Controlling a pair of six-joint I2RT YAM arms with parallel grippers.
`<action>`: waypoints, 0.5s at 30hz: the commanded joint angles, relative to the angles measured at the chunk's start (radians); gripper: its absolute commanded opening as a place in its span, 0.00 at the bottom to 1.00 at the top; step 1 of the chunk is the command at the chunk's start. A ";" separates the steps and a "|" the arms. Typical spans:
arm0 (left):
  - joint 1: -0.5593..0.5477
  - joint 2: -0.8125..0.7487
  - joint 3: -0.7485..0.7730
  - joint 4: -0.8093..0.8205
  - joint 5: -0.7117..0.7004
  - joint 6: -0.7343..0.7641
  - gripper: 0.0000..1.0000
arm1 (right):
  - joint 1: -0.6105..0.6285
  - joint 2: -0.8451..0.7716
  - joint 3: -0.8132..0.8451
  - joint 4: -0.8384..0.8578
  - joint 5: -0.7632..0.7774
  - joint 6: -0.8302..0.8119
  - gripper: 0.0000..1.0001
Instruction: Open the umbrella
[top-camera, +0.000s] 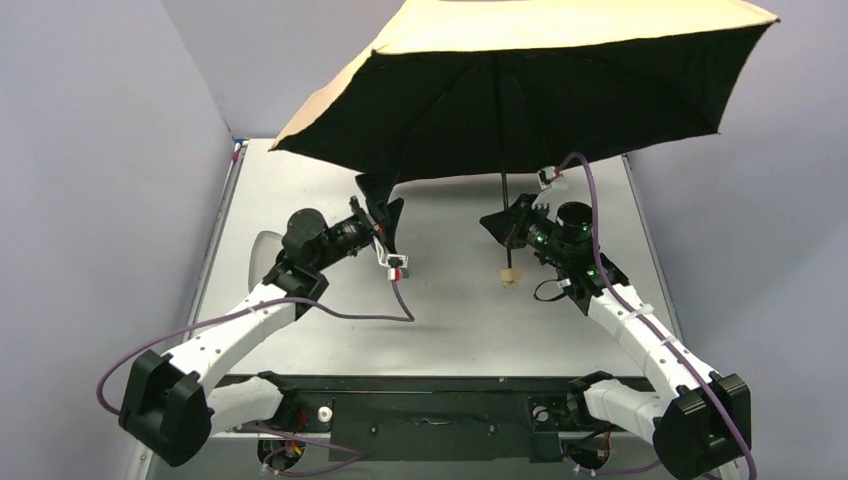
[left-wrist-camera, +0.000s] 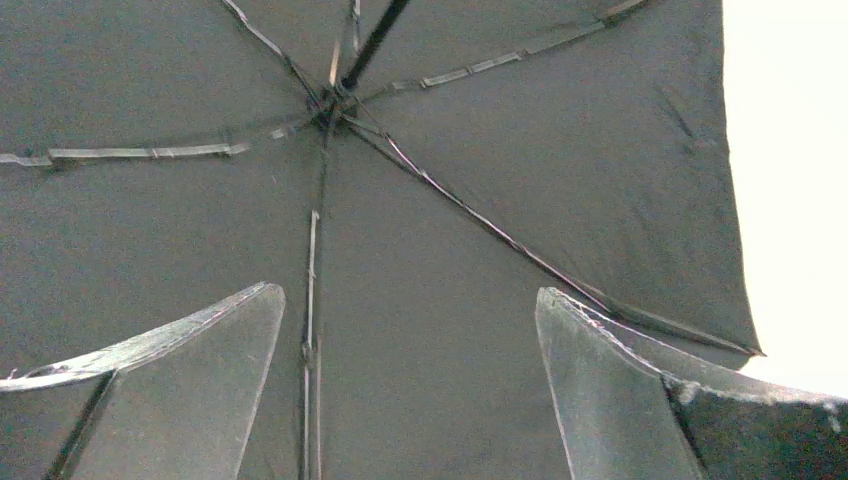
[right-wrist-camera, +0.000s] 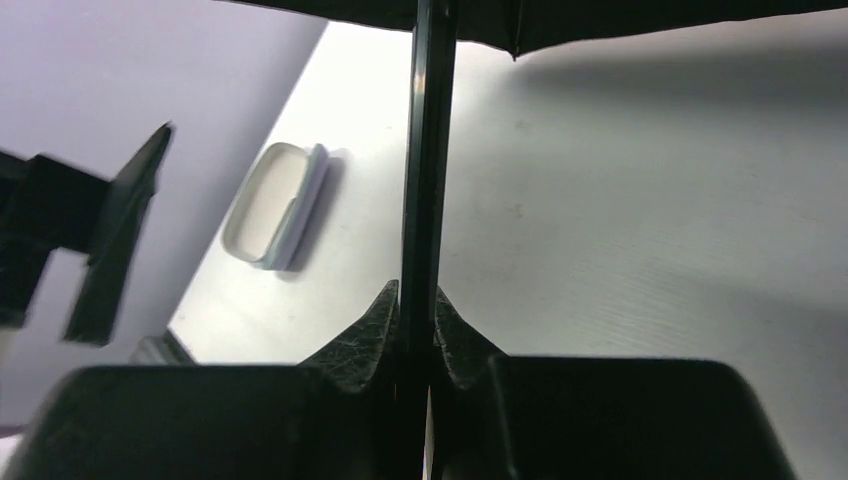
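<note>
The umbrella (top-camera: 520, 90) is spread wide overhead, its canopy roofing both claws, tan side up and black side down. Below lies the tabletop (top-camera: 450, 320). The shaft (right-wrist-camera: 425, 150) runs upright, straight through the right claw (top-camera: 505, 226), which is pressed together on it and pinches it above the small knob handle (top-camera: 511, 277). The left claw (top-camera: 383, 208) points up under the canopy's near-left edge, fingers (left-wrist-camera: 200, 380) spread wide with nothing between them. Whether they brush the fabric, I can't tell. With the ribs (left-wrist-camera: 470, 215) stretched out, this looks fully open to me, and the right arm has the shaft.
</note>
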 joint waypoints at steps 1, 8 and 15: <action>-0.029 -0.132 -0.059 -0.195 -0.143 -0.163 0.97 | 0.019 -0.052 -0.077 0.269 0.121 -0.103 0.00; -0.056 -0.278 -0.058 -0.537 -0.266 -0.401 0.97 | 0.108 -0.036 -0.163 0.372 0.210 -0.217 0.00; -0.065 -0.335 -0.077 -0.707 -0.342 -0.505 0.97 | 0.155 -0.012 -0.219 0.382 0.259 -0.261 0.03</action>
